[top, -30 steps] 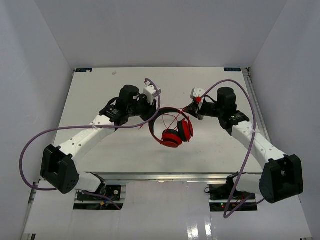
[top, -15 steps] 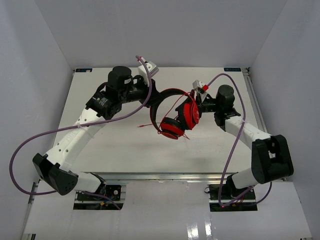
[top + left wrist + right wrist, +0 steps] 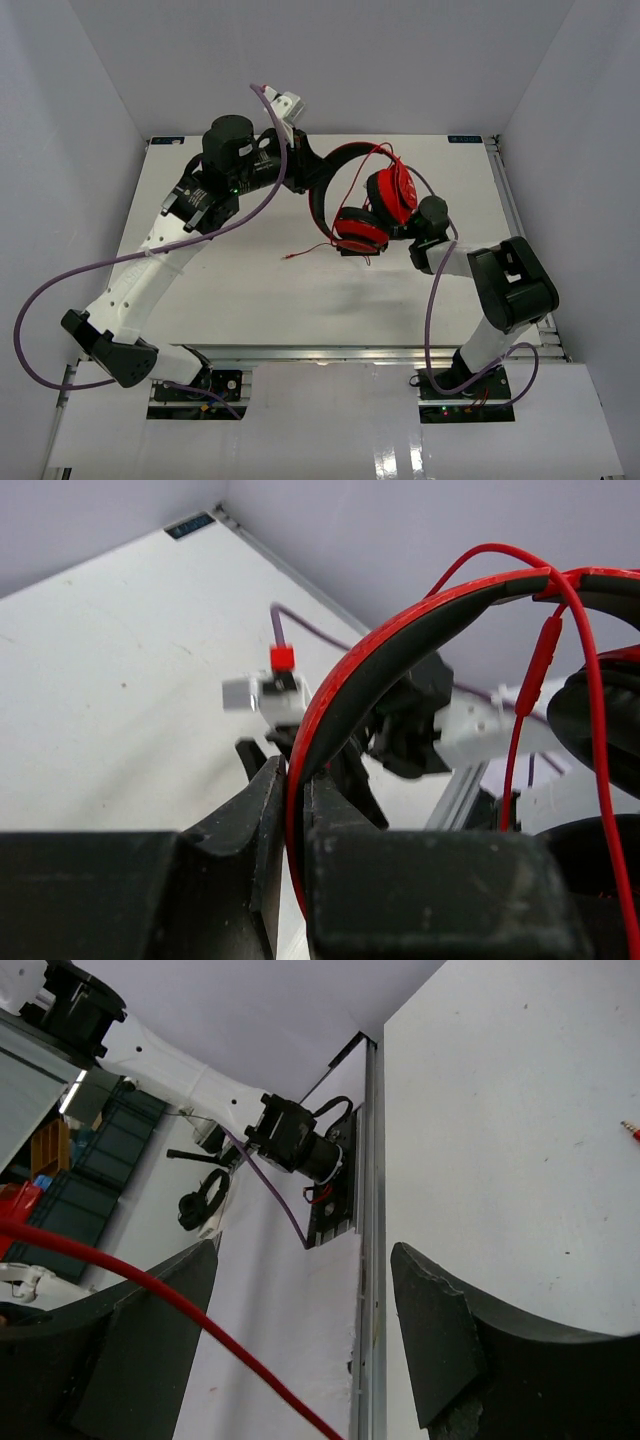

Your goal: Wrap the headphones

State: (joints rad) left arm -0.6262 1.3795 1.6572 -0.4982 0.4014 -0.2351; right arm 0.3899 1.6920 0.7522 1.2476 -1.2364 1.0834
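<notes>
left: my left gripper (image 3: 290, 810) clamped on the headband (image 3: 400, 635) of the headphones (image 3: 390, 195)
right: right gripper (image 3: 305, 1260) gaping, holding nothing
cable: cable (image 3: 150, 1282) slants between its fingers, so right arm's nearest

Right gripper (image 3: 305, 1260) has its jaws spread wide, nothing pinched between the fingers (image 3: 440, 1340). The red headphones cable (image 3: 150, 1285) enters at 9 o'clock, crosses the left finger and exits the gap near 6 o'clock, loose. White desk (image 3: 500, 1110) fills 12 to 3 o'clock. The cable's plug tip (image 3: 630, 1127) lies on it at the 3 o'clock edge. Metal edge rail (image 3: 370, 1210) runs down the centre. Beyond it, around 10 o'clock: white arm link (image 3: 170, 1055), black joint (image 3: 300, 1145), purple cable (image 3: 275, 1195).
</notes>
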